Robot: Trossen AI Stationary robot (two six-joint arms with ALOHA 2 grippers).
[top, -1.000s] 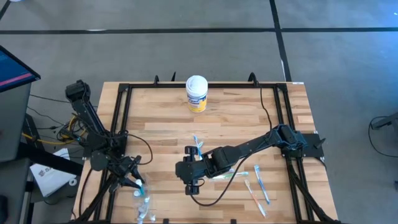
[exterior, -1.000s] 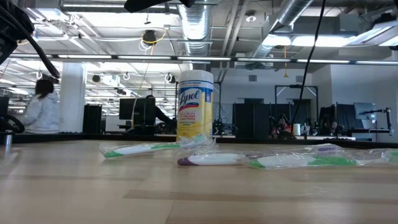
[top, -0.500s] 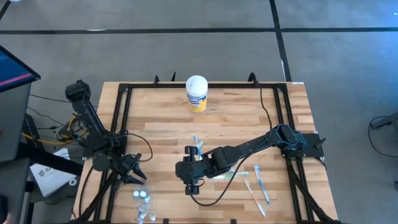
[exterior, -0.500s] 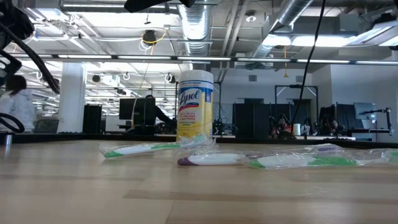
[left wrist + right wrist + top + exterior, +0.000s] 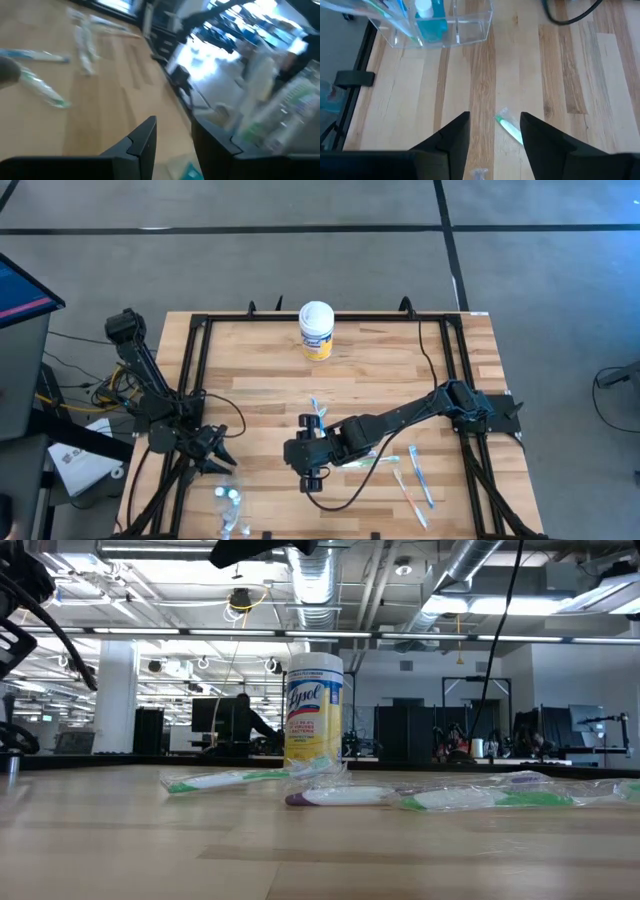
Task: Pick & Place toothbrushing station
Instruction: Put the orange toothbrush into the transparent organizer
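Observation:
Several wrapped toothbrushes lie flat on the wooden table (image 5: 270, 380): one (image 5: 319, 414) beside my right arm, others (image 5: 412, 480) near the right front, and a green one (image 5: 509, 127). A clear organizer (image 5: 230, 506) at the near left edge holds a teal tube (image 5: 427, 22) and toothbrushes. My left gripper (image 5: 222, 462) hovers open just on the far side of the organizer, with nothing between its fingers (image 5: 145, 137). My right gripper (image 5: 311, 476) hangs open above mid-table, slanting down, with the green toothbrush on the table below its fingers (image 5: 457, 132).
A Lysol wipes canister (image 5: 316, 330) stands upright at the far middle of the table. A black frame (image 5: 190, 380) runs along the table's edges. Bare wood lies between the organizer and my right gripper. In the low view, wrapped toothbrushes (image 5: 340, 797) lie in front of the canister (image 5: 314, 710).
My left gripper has drawn back a little from the organizer toward the far edge and rolled slightly. A teal thing that was at its fingertips now shows in the organizer, apart from the fingers. My right arm has kept still.

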